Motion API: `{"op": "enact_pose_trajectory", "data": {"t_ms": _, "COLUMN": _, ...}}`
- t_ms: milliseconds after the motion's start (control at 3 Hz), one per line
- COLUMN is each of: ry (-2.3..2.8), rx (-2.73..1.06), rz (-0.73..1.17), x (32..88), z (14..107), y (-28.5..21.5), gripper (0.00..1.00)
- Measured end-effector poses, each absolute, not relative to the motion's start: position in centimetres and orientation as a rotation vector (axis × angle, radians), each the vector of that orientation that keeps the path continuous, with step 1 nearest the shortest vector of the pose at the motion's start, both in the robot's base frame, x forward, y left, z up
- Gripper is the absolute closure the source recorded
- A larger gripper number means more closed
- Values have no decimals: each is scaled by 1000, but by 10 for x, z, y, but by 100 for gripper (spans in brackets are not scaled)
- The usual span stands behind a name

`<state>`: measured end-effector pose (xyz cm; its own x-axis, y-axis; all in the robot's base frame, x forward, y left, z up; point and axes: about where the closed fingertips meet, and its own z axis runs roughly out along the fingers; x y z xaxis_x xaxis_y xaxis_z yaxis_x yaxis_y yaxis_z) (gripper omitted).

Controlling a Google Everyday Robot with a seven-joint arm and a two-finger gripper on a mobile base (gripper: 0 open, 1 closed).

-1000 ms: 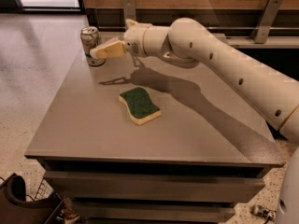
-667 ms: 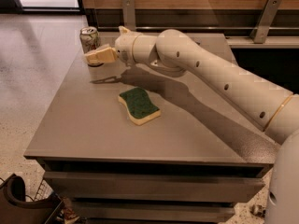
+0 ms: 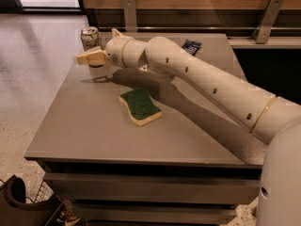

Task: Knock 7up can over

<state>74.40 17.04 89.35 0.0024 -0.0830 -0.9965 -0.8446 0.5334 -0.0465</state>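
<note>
Judging from the layout, the step in hand is the approach-to-contact phase; the knock is not yet done.

- Can [image 3: 90,36]: upright, at the 11 o'clock corner of the table [image 3: 94,140], close to the far and left edges. Top and upper body are visible; the lower body is hidden behind the gripper.
- Gripper [image 3: 87,58]: at the can's 6 o'clock, level with its lower half and pointing toward 9 o'clock. It overlaps the can in view, so they are touching or just beside each other; cannot tell which. Claw state: cannot tell whether apart or together.
- Arm [image 3: 211,86]: reaches in from 4 o'clock, passing above the table.
- Sponge [image 3: 140,106]: mid-table, well apart from the can. Packet [image 3: 191,46]: at 1 o'clock, also well apart. Neither is in the way.

Next move, as I read it: closing the claws on the can body. Striking higher up would tip it more readily than a low push, which may only slide it. Risk: the can is near the corner, so a hard push toward 11 o'clock could send it off the table rather than just over.
</note>
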Motion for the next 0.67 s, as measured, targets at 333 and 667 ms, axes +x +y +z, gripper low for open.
{"op": "enact_pose_trajectory", "data": {"t_ms": 333, "ry": 1481, "rx": -867, "rz": 717, "x": 747, "z": 889, "y": 181, "gripper": 0}}
{"op": "enact_pose_trajectory", "data": {"t_ms": 667, "ry": 1503, "rx": -884, "rz": 697, "x": 749, "z": 883, "y": 185, "gripper": 13}}
